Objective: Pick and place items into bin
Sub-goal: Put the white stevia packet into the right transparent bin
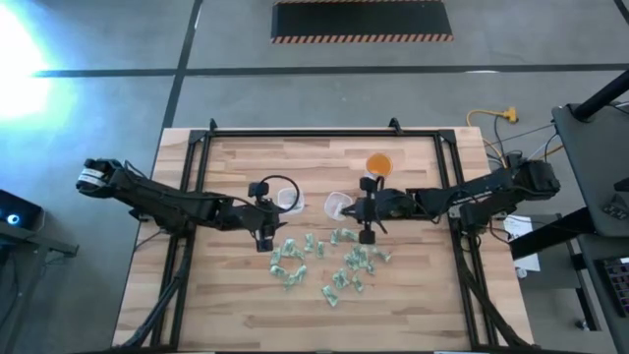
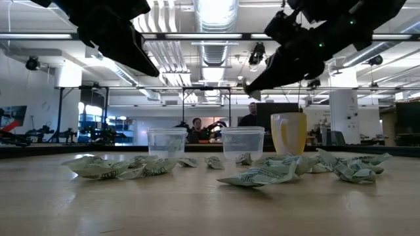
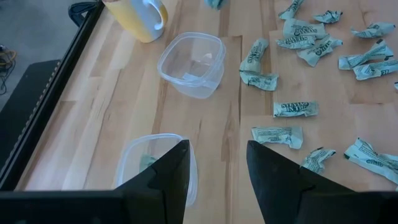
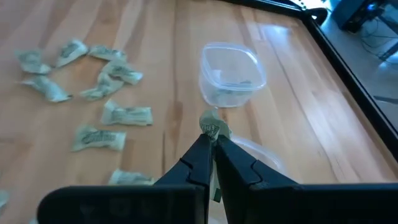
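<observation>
Wooden counter [image 1: 236,305], frame centre: two clear cups [image 1: 337,206] at mid-frame, green-and-white wrappers [image 1: 324,264] scattered below them, orange cup [image 1: 377,163] above. Right gripper [image 4: 211,148], fingers clamped together on one wrapper [image 4: 213,126], held near a cup; left gripper [image 3: 217,163] fingers apart, hovering at the other. Advice: centre the wrapper over the cup mouth before letting go.

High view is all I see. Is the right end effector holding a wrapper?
Observer: Yes, the right end effector is shut on a wrapper, pinched at its tips.
Operator: And the left one?
Observer: The left end effector is open and empty, beside a clear cup.
Operator: Anything in that cup?
Observer: A green piece lies inside it.
</observation>
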Motion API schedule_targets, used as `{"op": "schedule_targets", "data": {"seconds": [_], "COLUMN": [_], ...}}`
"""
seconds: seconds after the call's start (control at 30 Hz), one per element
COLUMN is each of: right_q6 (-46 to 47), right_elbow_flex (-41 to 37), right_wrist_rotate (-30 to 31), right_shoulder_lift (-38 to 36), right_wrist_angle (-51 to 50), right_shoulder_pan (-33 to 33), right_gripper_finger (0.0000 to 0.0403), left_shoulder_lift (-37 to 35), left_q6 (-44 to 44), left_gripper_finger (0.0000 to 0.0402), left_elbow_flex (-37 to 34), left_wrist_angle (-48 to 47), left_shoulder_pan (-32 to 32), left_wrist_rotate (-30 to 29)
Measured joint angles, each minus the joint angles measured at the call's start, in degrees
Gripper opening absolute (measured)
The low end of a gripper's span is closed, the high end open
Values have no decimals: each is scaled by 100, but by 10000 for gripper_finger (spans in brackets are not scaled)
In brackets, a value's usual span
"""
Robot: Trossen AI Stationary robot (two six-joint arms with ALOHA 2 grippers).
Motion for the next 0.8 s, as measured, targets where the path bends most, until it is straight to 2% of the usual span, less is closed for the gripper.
{"op": "schedule_targets", "data": {"seconds": [0.2, 0.43, 0.67, 0.8], "right_q6": [4, -151, -71, 92], "right_elbow_flex": [282, 750, 886, 874], "right_wrist_rotate": [70, 780, 800, 1045], "right_shoulder_lift": [610, 1250, 1290, 1164], "right_wrist_angle": [31, -103, -710, -865], "right_shoulder_pan": [-183, -200, -206, -205], "right_gripper_finger": [13, 13, 13, 13], "left_shoulder_lift": [0, 0, 0, 0], "left_q6": [0, 0, 0, 0], "left_gripper_finger": [143, 143, 143, 143], "left_elbow_flex": [0, 0, 0, 0], "left_wrist_angle": [15, 10, -7, -5], "left_shoulder_pan": [0, -2, -2, -2], "left_wrist_rotate": [-2, -2, -2, -2]}}
